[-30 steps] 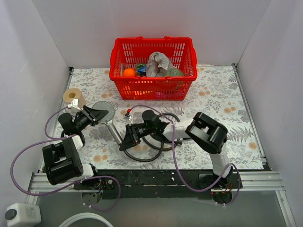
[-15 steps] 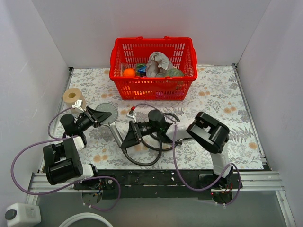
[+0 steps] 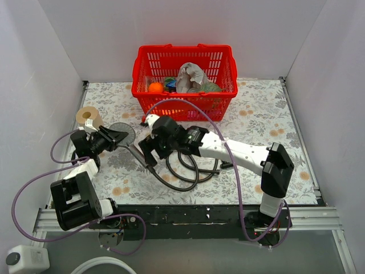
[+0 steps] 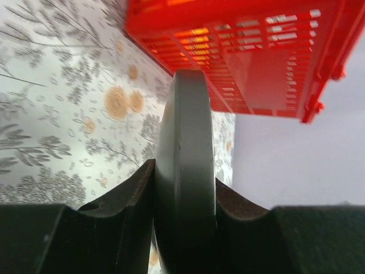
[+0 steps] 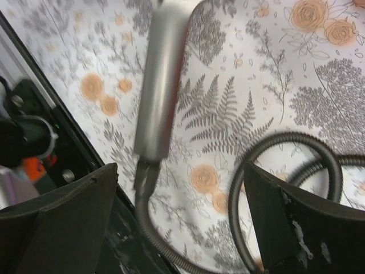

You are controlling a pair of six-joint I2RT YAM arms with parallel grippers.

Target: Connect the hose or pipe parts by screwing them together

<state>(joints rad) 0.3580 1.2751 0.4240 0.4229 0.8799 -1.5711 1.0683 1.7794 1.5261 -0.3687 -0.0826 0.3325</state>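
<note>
The grey hand shower is held above the floral table, its round flat head at the left and its straight handle running toward the near right. My left gripper is shut on the head's rim, which stands edge-on between the jaws. The dark coiled hose meets the handle's lower end and loops away to the right. My right gripper hovers over that joint, open, with the handle below and nothing between its fingers.
A red basket with several items stands at the back centre and fills the upper right of the left wrist view. A toilet-paper roll sits just behind my left gripper. Purple cables trail from both arms.
My right gripper has opened wide, let go of the handle end and risen, with the arm stretched further left and back. The left gripper shifted slightly left with the shower head.
</note>
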